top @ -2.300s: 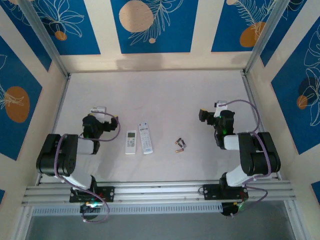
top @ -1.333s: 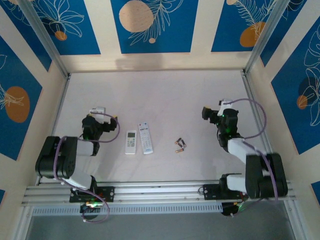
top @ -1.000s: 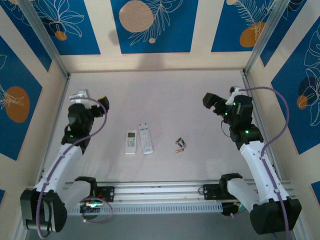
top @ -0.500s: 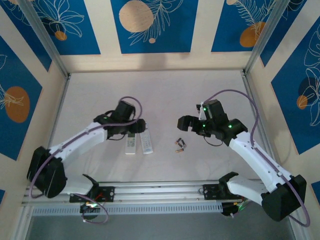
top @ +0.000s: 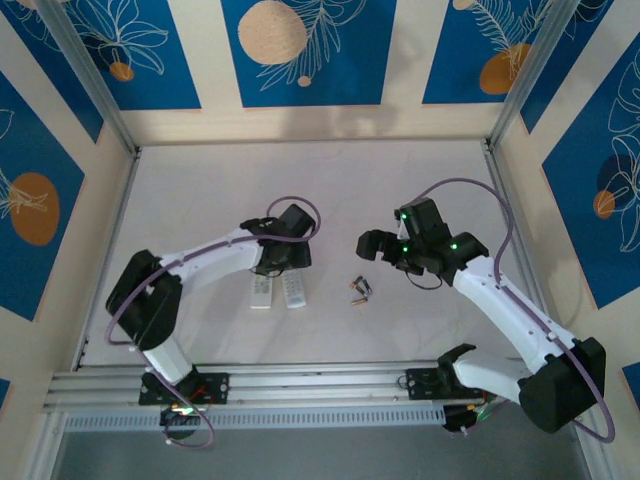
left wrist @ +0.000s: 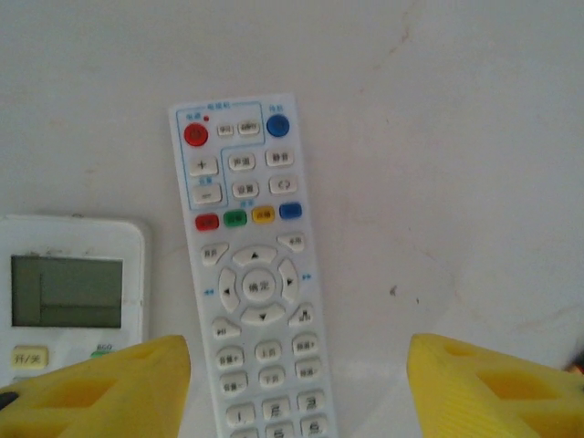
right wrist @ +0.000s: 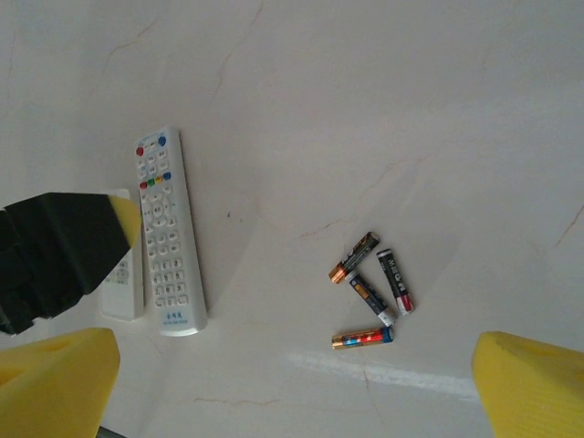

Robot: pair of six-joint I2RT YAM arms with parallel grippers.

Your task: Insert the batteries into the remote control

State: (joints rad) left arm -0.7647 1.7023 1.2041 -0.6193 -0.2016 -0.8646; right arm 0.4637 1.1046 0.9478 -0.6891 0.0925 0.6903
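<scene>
**Batteries lie loose beside the face-up remote**

Batteries (right wrist: 372, 297), four of them, sit clustered on the table (top: 330, 190), to the right of the remote control (left wrist: 251, 274). One lies level across the right wrist view and the others slant. The remote's long axis runs away from the arm bases, with its red and blue buttons at the far end. Its key legends look like Chinese characters but are too small to read. A shorter display remote (left wrist: 64, 292) lies just beside it. The left gripper (left wrist: 294, 388) straddles the remote with its fingers apart. The right gripper (top: 375, 245) gapes wide.
</scene>
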